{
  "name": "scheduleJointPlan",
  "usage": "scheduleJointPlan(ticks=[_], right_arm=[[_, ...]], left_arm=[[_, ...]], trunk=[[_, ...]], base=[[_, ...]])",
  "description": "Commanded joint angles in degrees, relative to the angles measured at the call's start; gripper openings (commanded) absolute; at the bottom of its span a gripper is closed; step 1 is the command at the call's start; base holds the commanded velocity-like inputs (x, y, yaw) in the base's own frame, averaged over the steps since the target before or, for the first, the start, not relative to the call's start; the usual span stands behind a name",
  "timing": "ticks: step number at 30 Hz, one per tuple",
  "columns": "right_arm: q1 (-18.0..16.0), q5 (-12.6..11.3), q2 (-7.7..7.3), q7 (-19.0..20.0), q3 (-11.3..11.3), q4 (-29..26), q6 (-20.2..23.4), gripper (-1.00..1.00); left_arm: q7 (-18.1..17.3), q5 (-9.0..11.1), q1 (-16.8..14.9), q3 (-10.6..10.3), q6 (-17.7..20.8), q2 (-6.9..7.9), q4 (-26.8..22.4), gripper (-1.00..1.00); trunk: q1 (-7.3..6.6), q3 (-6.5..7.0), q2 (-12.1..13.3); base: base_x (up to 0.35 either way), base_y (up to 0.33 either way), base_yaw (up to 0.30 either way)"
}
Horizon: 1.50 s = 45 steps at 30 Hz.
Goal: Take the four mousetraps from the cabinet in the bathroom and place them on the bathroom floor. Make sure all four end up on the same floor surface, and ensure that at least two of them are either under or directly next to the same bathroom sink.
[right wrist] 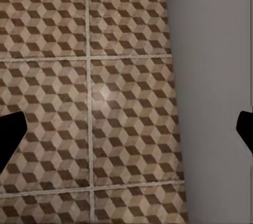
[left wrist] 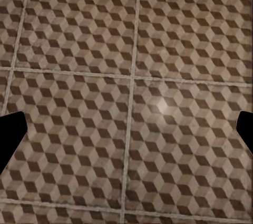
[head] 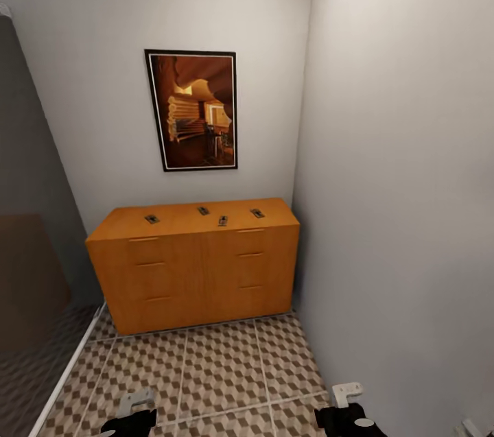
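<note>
**Both grippers empty, traps on the cabinet top**

The left gripper (left wrist: 126, 129) hung over the bathroom floor (left wrist: 158, 50) with its dark fingertips (left wrist: 11, 134) spread wide to the frame edges — nothing between them, nothing touched. The right gripper (right wrist: 126, 129) was just as wide apart and bare, above tile beside a grey wall (right wrist: 216, 76).

The head view showed what the wrist views did not: the orange-brown cabinet (head: 195, 272) standing in the corner against the back wall, under a framed picture (head: 192, 110). Four mousetraps lay on its flat top — one toward the left (head: 151, 219), one mid-back (head: 203, 210), one nearer the front edge (head: 222, 220), one toward the right (head: 256, 213). All were apart from each other. Both grippers sat low in that view, well apart from the cabinet.
</note>
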Motion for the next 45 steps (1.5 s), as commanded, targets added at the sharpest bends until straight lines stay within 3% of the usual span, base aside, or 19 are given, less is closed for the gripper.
scheduleJointPlan(ticks=[1, 24, 45], right_arm=[[-0.05, 0.56, -0.01, 0.01, -0.03, 0.05, -0.14, 1.0], [-0.05, 0.56, -0.01, 0.01, -0.03, 0.05, -0.16, 1.0], [-0.05, 0.53, -0.01, 0.01, -0.03, 0.05, -0.14, 1.0]], left_arm=[[0.1, 0.15, -0.03, 0.06, 0.1, 0.01, -0.06, 1.0], [0.01, 0.23, -0.03, 0.06, 0.07, 0.22, -0.06, 1.0], [0.01, 0.24, -0.03, 0.06, 0.07, 0.22, -0.06, 1.0]], trunk=[[0.05, -0.1, -0.09], [0.05, -0.1, -0.09], [0.05, -0.1, -0.09]], base=[[0.321, -0.178, 0.0], [0.326, -0.047, 0.0], [0.316, 0.098, 0.0]])
